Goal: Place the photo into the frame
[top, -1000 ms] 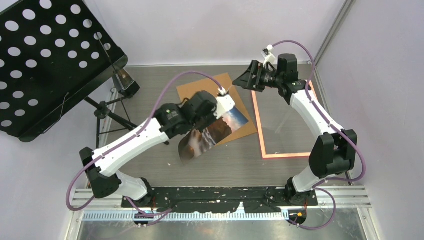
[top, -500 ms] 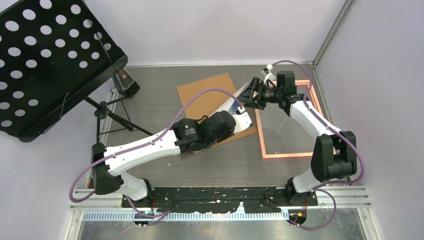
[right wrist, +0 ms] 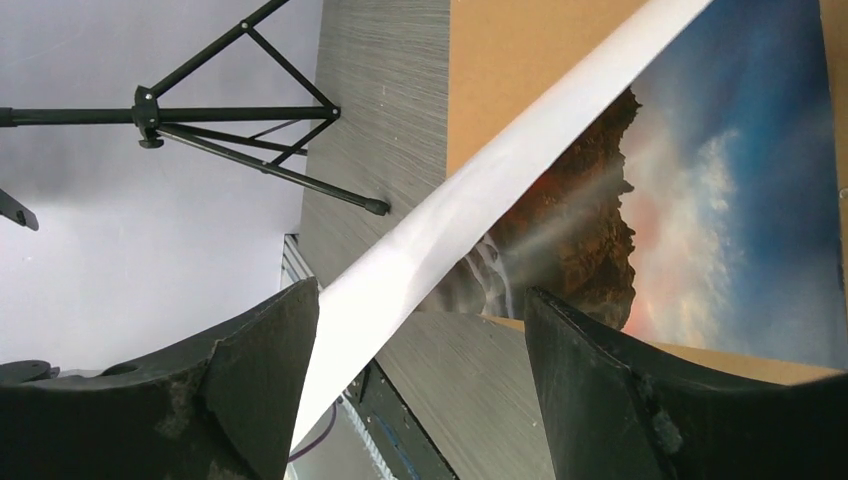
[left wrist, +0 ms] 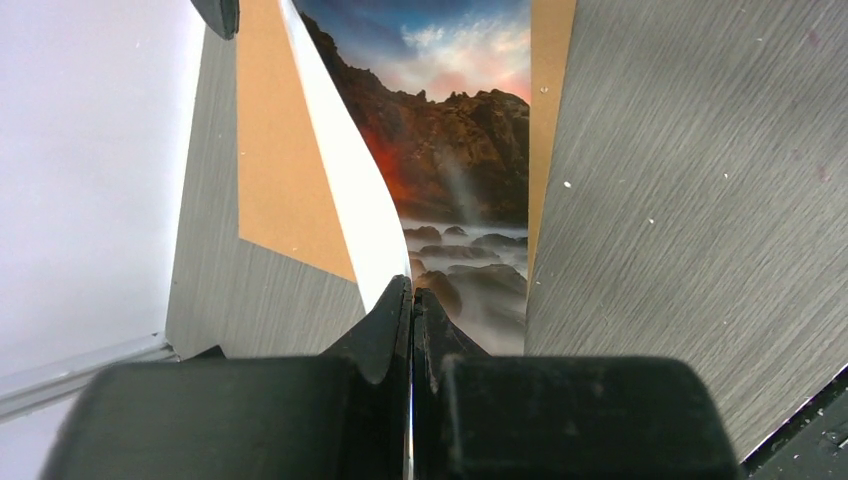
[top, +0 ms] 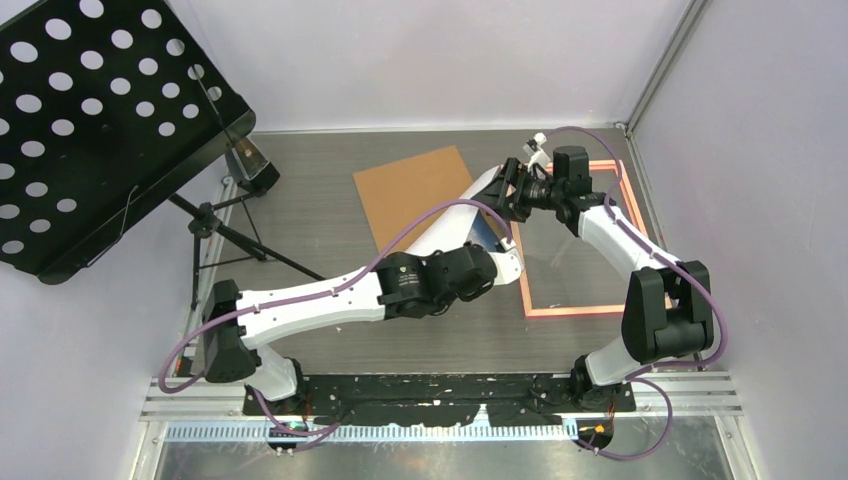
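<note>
Photo curls up off the table, white back showing, just past centre toward 1 o'clock. It overhangs the right edge of the brown board, just beside the frame, which lies flat at 3 o'clock. The left gripper pinches tight on the photo's near edge. The right gripper gapes wide at the far end, with the photo running between its fingers. Whether they touch it, I can't tell. A music stand sits at 10 o'clock.
</note>
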`<state>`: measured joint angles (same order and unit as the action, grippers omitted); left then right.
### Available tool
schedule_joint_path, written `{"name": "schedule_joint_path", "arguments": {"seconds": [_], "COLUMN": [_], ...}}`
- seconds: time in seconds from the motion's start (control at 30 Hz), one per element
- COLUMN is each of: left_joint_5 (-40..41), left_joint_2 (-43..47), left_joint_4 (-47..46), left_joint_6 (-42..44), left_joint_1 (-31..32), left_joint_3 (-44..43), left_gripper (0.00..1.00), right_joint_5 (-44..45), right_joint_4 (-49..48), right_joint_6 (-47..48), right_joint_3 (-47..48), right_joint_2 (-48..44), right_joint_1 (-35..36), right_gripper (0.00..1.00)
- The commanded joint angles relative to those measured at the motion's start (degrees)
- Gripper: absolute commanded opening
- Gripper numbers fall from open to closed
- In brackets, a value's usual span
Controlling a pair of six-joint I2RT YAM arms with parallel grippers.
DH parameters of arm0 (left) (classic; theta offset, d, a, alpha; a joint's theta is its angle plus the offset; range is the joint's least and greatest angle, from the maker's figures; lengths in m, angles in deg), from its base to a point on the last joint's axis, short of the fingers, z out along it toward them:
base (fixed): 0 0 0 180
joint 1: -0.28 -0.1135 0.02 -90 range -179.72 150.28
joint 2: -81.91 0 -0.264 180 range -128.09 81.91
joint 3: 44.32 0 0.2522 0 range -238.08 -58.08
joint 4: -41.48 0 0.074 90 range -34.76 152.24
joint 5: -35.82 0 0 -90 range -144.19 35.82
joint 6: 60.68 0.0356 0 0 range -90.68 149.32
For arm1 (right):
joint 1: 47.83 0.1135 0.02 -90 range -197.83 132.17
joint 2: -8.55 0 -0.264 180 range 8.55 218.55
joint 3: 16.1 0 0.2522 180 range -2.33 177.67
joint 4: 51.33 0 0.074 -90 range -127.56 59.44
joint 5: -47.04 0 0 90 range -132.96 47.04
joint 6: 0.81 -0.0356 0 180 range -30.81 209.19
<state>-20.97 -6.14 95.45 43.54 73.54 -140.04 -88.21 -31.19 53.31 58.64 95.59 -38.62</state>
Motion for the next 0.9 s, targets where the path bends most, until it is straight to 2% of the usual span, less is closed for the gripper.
{"name": "schedule_joint_path", "arguments": {"seconds": [0.0, 0.53, 0.87], "left_joint_5": [1.68, 0.98, 0.20], "left_joint_2": [-1.48, -7.97, -10.15], "left_joint_4": [-2.76, -0.82, 0.40], "left_joint_6": [0.56, -0.16, -0.72], "left_joint_1": [1.22, 4.06, 4.10], "left_joint_3": [-1.41, -5.75, -7.95], "left_gripper": [0.00, 0.00, 0.00], "right_joint_5": [1.10, 2.92, 2.72], "right_joint_4": [-2.90, -4.99, -5.71], "right_joint_6": [-1.12, -2.72, -3.66], "right_joint_3": [-1.98, -4.85, -4.81], "right_joint_2": [0.56, 3.10, 4.33], "right_joint_1": [0.04, 0.10, 1.73], "right_gripper": [0.80, 0.69, 0.56]}}
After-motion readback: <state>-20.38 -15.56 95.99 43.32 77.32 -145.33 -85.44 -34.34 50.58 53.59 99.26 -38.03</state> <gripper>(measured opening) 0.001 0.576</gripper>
